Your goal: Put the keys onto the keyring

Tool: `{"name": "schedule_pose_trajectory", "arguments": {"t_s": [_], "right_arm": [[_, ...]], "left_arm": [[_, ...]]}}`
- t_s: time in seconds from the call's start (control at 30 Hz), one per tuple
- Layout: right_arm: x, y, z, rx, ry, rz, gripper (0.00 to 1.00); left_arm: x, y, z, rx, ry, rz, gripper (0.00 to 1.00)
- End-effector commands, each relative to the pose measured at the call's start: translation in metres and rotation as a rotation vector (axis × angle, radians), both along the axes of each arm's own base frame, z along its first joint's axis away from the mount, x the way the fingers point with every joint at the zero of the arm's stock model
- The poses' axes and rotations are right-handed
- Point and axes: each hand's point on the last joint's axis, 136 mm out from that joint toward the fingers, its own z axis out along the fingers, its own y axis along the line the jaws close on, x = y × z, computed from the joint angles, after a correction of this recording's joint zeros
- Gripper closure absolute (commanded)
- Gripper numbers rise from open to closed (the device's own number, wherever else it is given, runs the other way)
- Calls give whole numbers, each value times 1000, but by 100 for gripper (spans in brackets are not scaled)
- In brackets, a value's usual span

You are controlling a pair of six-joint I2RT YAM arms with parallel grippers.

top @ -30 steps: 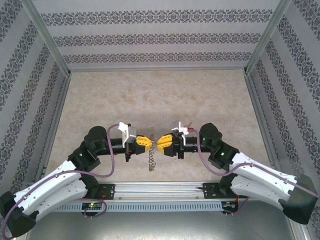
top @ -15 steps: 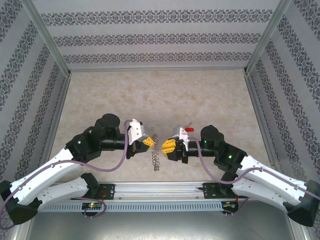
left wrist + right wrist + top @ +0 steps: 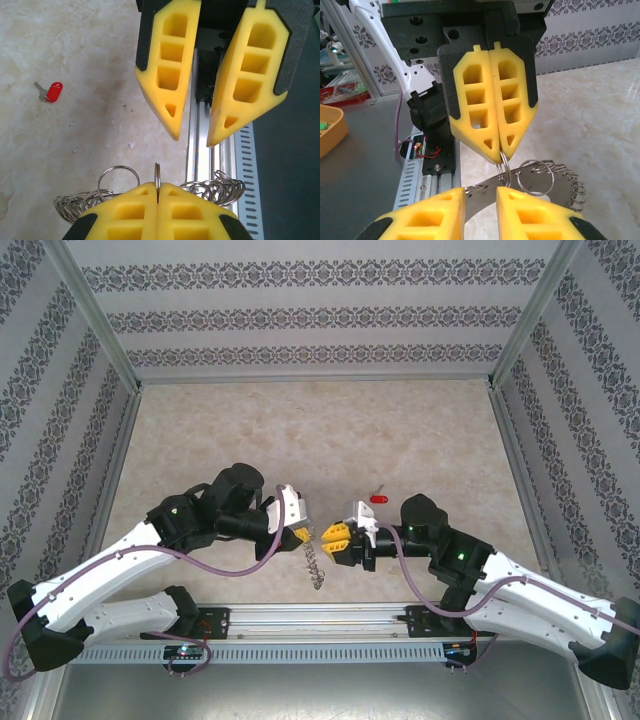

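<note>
Over the last second the left arm [image 3: 130, 565] has swung its elbow up and inward, and the right arm [image 3: 520, 580] has pulled down-frame. Their meeting point now sits lower at centre of the top view, over the tabletop [image 3: 300, 430]. We read this as repositioning, not progress, since nothing is threaded yet. The left end effector [image 3: 303, 534] is clamped together on the keyring [image 3: 316, 565], with the thin ring pinched edge-on and the bunch dangling toward the frame bottom. The right end effector [image 3: 332, 533] faces it tip to tip, just beside the ring, with its fingers apart and empty. The shift uncovered the key [image 3: 380, 499]. It has a red head and lies flat on the tabletop, just above the right end effector in the frame and touching neither end effector. We judge it is not yet picked up.
</note>
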Motion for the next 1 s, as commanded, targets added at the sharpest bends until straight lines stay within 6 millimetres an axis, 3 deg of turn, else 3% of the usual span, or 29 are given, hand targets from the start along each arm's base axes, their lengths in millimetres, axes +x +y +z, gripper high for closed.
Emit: {"name": "schedule_pose_trajectory", "arguments": {"t_s": [0.0, 0.33, 0.73, 0.97], "right_arm": [[-3, 8, 12, 30, -37, 41, 76], [-1, 19, 16, 32, -47, 69, 76], [-1, 25, 7, 1, -30, 85, 80], [-1, 25, 3, -17, -30, 84, 93]], "left_arm": [[-6, 0, 10, -2, -37, -36, 100], [-9, -1, 5, 28, -32, -58, 100], [-9, -3, 5, 26, -42, -68, 100], [-9, -3, 6, 16, -46, -68, 100]]}}
